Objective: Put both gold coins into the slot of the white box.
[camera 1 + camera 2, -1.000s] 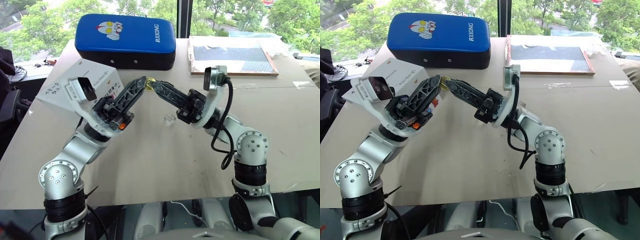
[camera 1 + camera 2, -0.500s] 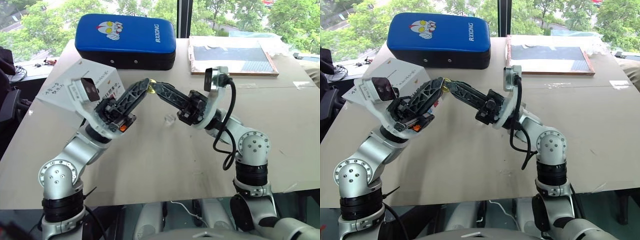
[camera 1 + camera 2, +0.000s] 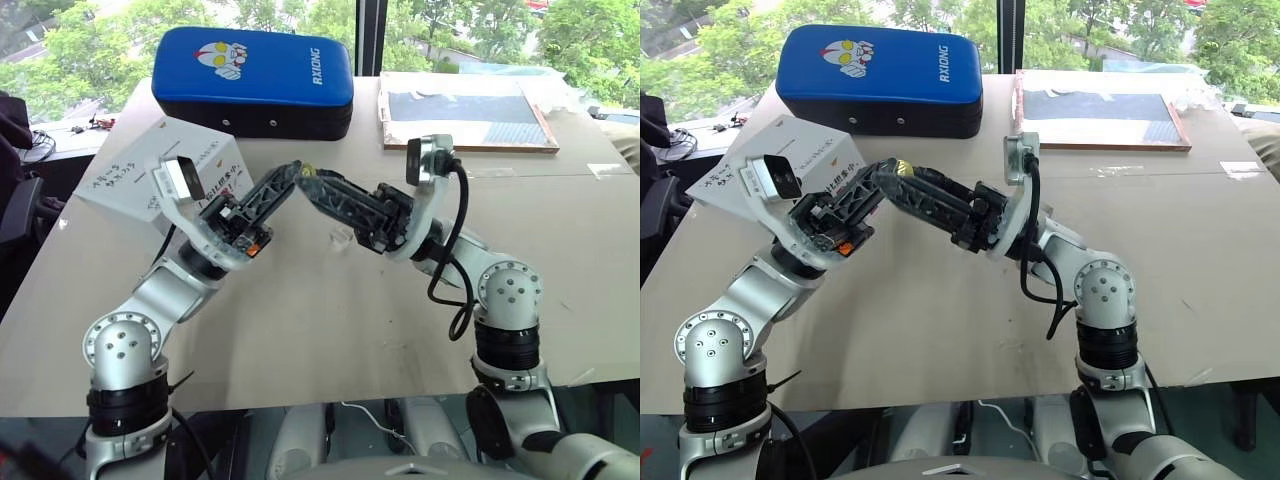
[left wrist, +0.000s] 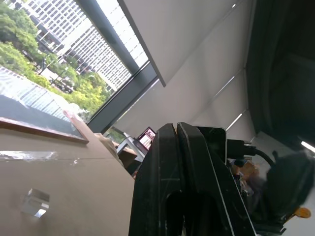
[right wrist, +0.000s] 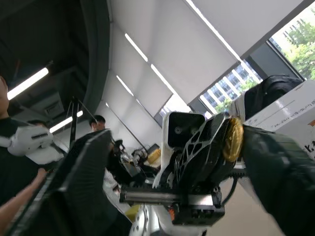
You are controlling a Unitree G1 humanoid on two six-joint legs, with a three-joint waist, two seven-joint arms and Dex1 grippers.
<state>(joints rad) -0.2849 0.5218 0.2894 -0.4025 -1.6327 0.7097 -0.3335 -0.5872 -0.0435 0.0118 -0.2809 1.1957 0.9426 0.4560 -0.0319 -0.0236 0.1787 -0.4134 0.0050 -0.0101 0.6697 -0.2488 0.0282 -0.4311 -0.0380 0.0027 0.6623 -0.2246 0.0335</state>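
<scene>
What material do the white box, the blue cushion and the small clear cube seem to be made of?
The white box: likely cardboard, matte, with sharp folded edges and black handwriting on its face. The blue cushion: probably padded vinyl or synthetic leather, slightly glossy, with rounded bulging edges and a printed cartoon figure. The clear cube: transparent plastic or acrylic, perhaps glass; the table shows through it, and its edges catch the light.

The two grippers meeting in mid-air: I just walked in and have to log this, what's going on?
It looks like a coin handover above the table. The left gripper, jaws shut, pinches a gold coin at its tip, while the right gripper's jaws stand open around it. The white box sits behind the left arm.
</scene>
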